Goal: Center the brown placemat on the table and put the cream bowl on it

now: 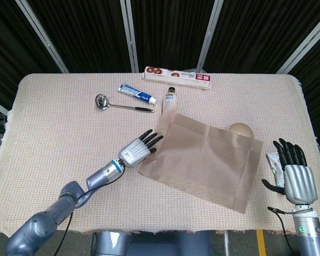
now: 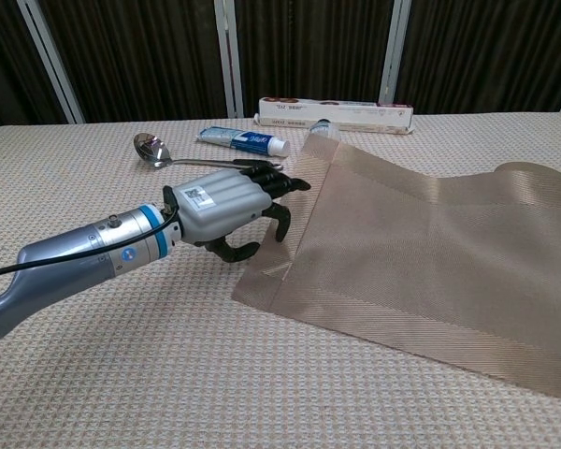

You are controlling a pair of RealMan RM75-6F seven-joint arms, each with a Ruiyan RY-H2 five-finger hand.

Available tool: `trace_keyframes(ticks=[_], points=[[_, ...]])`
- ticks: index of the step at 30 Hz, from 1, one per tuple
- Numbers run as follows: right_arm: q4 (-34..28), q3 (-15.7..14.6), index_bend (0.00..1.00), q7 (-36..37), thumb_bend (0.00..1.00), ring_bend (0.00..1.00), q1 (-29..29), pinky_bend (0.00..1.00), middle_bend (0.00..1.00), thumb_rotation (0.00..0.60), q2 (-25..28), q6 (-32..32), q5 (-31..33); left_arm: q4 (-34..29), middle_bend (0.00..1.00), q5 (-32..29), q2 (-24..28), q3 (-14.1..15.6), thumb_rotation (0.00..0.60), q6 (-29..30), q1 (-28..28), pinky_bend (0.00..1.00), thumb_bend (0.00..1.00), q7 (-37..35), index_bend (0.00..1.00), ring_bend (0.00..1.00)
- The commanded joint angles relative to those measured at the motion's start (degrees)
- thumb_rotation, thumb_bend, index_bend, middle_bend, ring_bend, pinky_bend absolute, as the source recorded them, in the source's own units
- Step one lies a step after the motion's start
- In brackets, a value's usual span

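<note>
Just beside left robot hand (image 1: 138, 150): brown placemat (image 1: 205, 160).

Our head view: high, looking steeply down, whole counter (image 1: 53, 122) in frame, dark curtain beyond far edge. Our chest view: low, near counter height, facing forward across cloth, close to left robot hand (image 2: 226, 208). Both views share left robot hand (image 1: 137, 150), brown placemat (image 1: 202, 160) (image 2: 421, 253), ladle (image 1: 117, 104) (image 2: 154, 150), toothpaste (image 1: 137, 94) (image 2: 243, 140). Right robot hand (image 1: 294, 173) only in head view.
</note>
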Motion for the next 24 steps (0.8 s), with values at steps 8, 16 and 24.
trace_keyframes(ticks=[8, 16, 24], points=[[-0.38, 0.10, 0.00, 0.74, 0.00, 0.00, -0.35, 0.00, 0.00, 0.600, 0.47, 0.29, -0.79, -0.09, 0.00, -0.62, -0.44, 0.19, 0.600, -0.30, -0.06, 0.00, 0.47, -0.03, 0.62, 0.00], [-0.49, 0.23, 0.00, 1.19, 0.00, 0.00, -0.55, 0.00, 0.00, 0.600, 0.68, 0.34, -1.29, -0.50, 0.00, -1.02, -0.38, 0.63, 0.600, -0.01, 0.49, 0.00, 0.47, -0.31, 0.65, 0.00], [-0.43, 0.38, 0.00, 1.42, 0.00, 0.00, -0.65, 0.00, 0.00, 0.600, 0.66, 0.24, -1.57, -4.19, 0.00, -0.51, 2.54, 2.12, 0.600, 2.56, 2.55, 0.00, 0.47, -1.07, 0.66, 0.00]])
